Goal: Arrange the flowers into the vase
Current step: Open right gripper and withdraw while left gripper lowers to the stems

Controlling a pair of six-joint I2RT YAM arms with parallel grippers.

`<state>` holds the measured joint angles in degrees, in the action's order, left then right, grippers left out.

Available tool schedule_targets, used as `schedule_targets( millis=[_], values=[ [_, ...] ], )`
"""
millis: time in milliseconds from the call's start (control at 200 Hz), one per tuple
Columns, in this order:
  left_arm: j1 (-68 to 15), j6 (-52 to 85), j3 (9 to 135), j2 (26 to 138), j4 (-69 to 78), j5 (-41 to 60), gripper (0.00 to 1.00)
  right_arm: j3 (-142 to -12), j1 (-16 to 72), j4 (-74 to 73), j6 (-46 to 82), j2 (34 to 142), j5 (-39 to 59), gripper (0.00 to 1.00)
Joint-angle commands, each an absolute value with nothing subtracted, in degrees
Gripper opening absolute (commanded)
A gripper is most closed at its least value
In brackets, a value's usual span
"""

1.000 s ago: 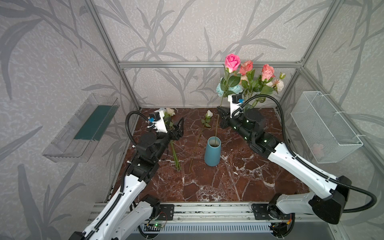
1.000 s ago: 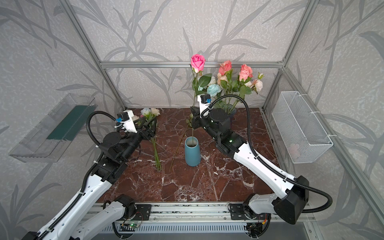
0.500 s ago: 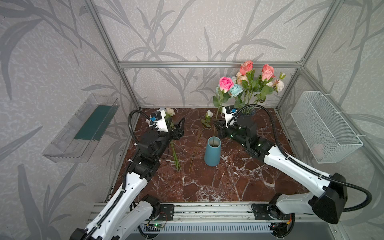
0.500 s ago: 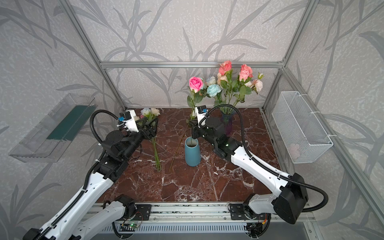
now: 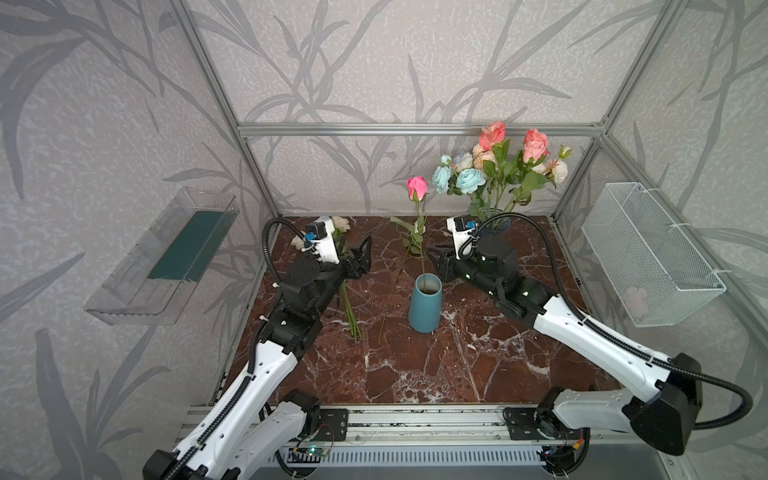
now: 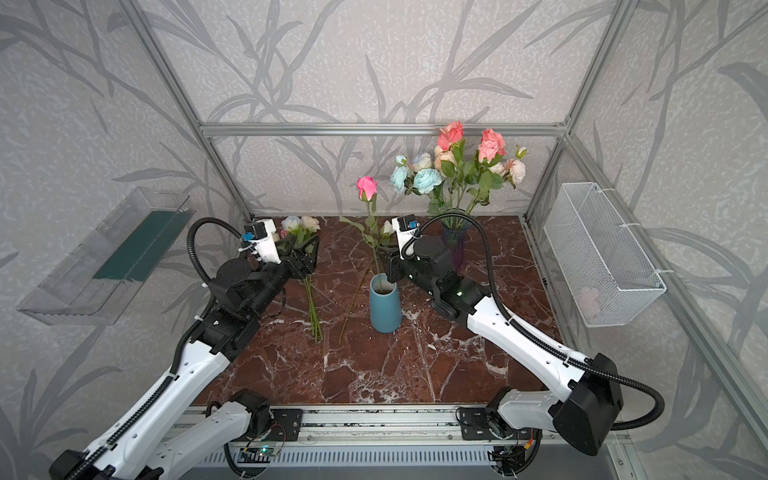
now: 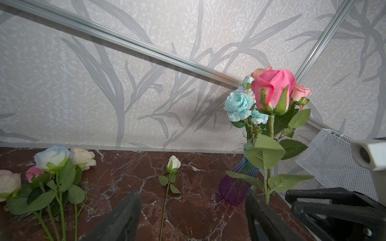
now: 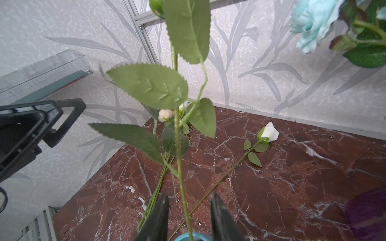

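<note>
The left hand (image 7: 192, 191) is hovering spread above loose flowers (image 5: 347, 299) lying on the counter (image 5: 415, 374). The right hand (image 8: 189, 195) is straddling the stem of the pink rose (image 5: 417, 188), jaws apart and clear of it. Backing straight off should spare the leaves. The rose is standing near-vertical in the blue vase (image 5: 424, 305) just below, bloom upward.

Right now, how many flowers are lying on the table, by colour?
Cream roses: 2
Pale blue rose: 1
Pink rose, half hidden: 1
White bud: 1
Total: 5
</note>
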<state>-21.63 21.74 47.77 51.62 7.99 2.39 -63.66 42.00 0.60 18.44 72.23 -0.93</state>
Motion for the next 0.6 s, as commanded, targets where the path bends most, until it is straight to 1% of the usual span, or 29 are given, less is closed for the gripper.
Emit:
schedule_targets(
  millis=[0, 180, 320, 380, 405, 470, 505, 595],
  values=[
    [-21.36, 22.97, 51.11, 54.31, 4.64, -0.13, 0.79, -61.93, 42.45, 1.94, 19.29, 67.66, -0.43, 0.35],
    [-19.44, 28.13, 60.18, 65.48, -11.46, -7.28, 0.79, -57.99, 42.72, 4.67, 20.28, 59.76, -2.1, 0.36],
    [-14.51, 32.97, 67.1, 76.01, -22.48, -6.41, 0.77, -52.06, 42.71, 6.57, 22.03, 51.91, -4.92, 0.36],
    [-12.23, 34.87, 69.19, 80.01, -25.18, -4.23, 0.72, -50.56, 42.71, 7.64, 22.39, 49.77, -5.73, 0.36],
    [-11.34, 35.64, 69.85, 81.7, -25.91, -3.19, 0.68, -49.95, 42.67, 8.09, 22.53, 48.97, -6.02, 0.36],
    [-8.88, 36.96, 70.69, 85.5, -26.65, 0.57, 0.52, -48.82, 42.71, 8.82, 22.68, 47.38, -6.48, 0.36],
    [-7.58, 37.53, 71.04, 87.29, -26.64, 2.51, 0.46, -48.24, 42.71, 8.88, 22.76, 46.75, -6.59, 0.36],
    [-4.7, 38.57, 71.9, 91.85, -26.97, 5.63, 0.39, -47.08, 42.71, 9.22, 23.15, 45.56, -6.59, 0.36]
  ],
)
